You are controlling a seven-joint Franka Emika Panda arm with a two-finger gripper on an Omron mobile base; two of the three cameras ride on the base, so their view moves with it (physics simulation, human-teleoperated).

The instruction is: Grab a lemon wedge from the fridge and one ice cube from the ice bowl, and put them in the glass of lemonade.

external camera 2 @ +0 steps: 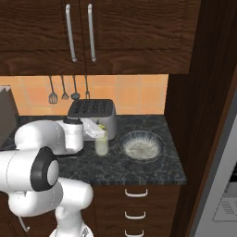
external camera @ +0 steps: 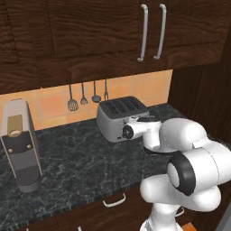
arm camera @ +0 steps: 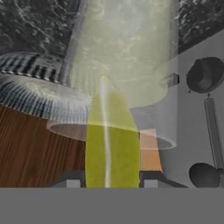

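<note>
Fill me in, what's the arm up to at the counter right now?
The gripper sits right over the glass of lemonade, which stands on the dark counter between the toaster and the ice bowl. In the hand view the lemon wedge lies between the fingertips, just above the glass, so it looks about to go in. The ice cube step does not look started.

The counter (external camera 2: 139, 169) under the gripper (external camera 2: 98, 131) is showing as glossy black stone veined with grey. Just below the gripper, the glass of lemonade (external camera 2: 102, 144) is looking clear and smooth, its liquid cloudy pale yellow. Between the fingertips, the lemon wedge (arm camera: 112, 144) is appearing waxy, bright yellow. Beside the glass, the ice bowl (external camera 2: 141, 144) is gleaming like clear ribbed glass. Behind the gripper, the toaster (external camera 2: 92, 113) is shining silvery. The cabinets (external camera 2: 129, 32) above are looking like dark grained wood.
</note>
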